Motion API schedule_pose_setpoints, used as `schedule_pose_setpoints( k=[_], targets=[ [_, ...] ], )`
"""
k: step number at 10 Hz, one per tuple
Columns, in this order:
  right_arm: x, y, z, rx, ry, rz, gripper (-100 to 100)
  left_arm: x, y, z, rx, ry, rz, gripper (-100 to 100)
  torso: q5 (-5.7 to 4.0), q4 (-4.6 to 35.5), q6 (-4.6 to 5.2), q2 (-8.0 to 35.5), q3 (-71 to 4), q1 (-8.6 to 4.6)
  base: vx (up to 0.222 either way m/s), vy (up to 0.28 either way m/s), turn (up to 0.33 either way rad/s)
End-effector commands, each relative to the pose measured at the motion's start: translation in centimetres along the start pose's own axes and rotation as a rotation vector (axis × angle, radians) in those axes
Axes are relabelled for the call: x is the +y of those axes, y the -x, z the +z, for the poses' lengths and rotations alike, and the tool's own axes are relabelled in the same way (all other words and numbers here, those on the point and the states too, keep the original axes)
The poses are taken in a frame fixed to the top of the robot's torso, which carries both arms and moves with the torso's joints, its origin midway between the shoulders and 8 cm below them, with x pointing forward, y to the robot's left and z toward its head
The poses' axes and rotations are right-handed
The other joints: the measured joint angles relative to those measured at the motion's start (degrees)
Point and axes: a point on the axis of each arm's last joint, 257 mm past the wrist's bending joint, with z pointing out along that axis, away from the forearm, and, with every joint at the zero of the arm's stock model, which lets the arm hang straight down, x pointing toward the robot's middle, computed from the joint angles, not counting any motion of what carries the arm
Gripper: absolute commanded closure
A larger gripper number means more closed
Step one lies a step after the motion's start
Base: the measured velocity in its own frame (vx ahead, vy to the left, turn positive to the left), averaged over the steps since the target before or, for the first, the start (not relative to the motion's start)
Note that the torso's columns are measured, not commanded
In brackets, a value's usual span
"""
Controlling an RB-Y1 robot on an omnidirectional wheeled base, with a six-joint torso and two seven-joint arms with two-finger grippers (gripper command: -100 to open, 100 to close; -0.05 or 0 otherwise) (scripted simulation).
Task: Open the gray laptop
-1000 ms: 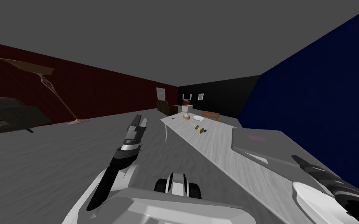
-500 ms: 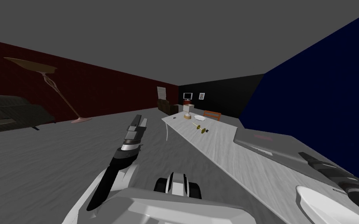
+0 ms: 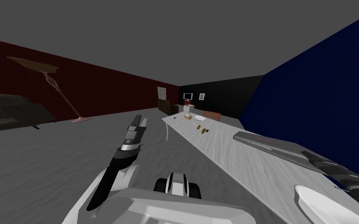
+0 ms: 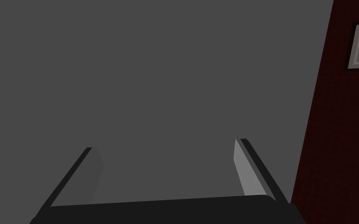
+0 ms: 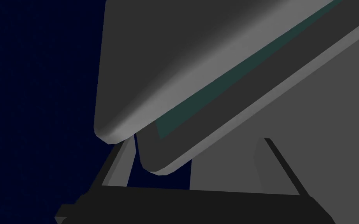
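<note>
The grey laptop (image 3: 276, 146) lies on the long pale table (image 3: 221, 147) at my right, seen nearly edge-on as a thin slab. In the right wrist view its two halves (image 5: 182, 70) stand slightly apart, with a teal strip of screen (image 5: 229, 77) between them. My right gripper (image 3: 307, 155) (image 5: 198, 140) is open at the laptop's near corner, one finger (image 5: 120, 163) just under the upper half's rounded edge. My left gripper (image 3: 138, 122) (image 4: 167, 144) is open and holds nothing, raised over the floor to the left of the table.
The white shell of my own arm shows over the table just below my right forearm. Farther along lie a brass object (image 3: 200, 129) and a small bowl (image 3: 187, 115). A dark blue wall (image 3: 322, 97) runs behind the table. A floor lamp (image 3: 54, 89) and sofa (image 3: 11, 112) stand far left.
The laptop's upper face, broad with a pink mark a second ago, has tilted until it reads as a thin edge. My right gripper moved right with it. The left arm stayed still.
</note>
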Motion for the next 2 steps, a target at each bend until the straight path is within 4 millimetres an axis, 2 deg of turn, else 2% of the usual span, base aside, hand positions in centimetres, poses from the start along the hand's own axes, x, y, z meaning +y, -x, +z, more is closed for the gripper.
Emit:
schedule_pose_setpoints(
  k=[1, 2],
  targets=[
    [0.05, 0.05, 0.01, -0.001, 0.001, 0.000, 0, 0.00, 0.00, 0.00, 0.000, 0.000, 0.000, 0, -0.01, 0.0, -0.02, 0.0, 0.0, -0.11, 0.000, 0.006, -0.003],
    [0.08, 0.08, 0.02, -0.001, 0.002, 0.001, 0, 0.00, 0.00, 0.00, 0.000, 0.000, 0.000, 0, 0.03, 0.0, -0.05, 0.0, 0.0, -0.11, 0.000, 0.006, 0.003]
  ],
)
